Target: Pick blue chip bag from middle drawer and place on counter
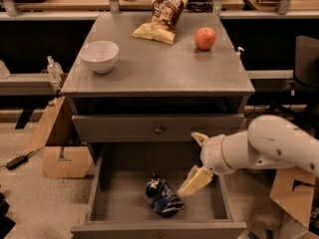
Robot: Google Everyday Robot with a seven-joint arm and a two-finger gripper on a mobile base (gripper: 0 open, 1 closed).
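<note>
The blue chip bag [162, 197] lies crumpled on the floor of the open middle drawer [117, 200], near its front centre. My gripper [197, 159] hangs over the drawer's right half, just right of and slightly above the bag, not touching it. It is open and empty; its lower tan finger [195, 180] reaches down close to the bag and its upper finger [200, 138] sits near the closed drawer above. The grey counter [159, 63] is the cabinet's top.
On the counter stand a white bowl [99, 55] at the left, a tan-and-brown chip bag [162, 16] at the back and a red apple [205, 38] at the back right. Cardboard boxes [60, 153] sit on the floor left and right of the cabinet.
</note>
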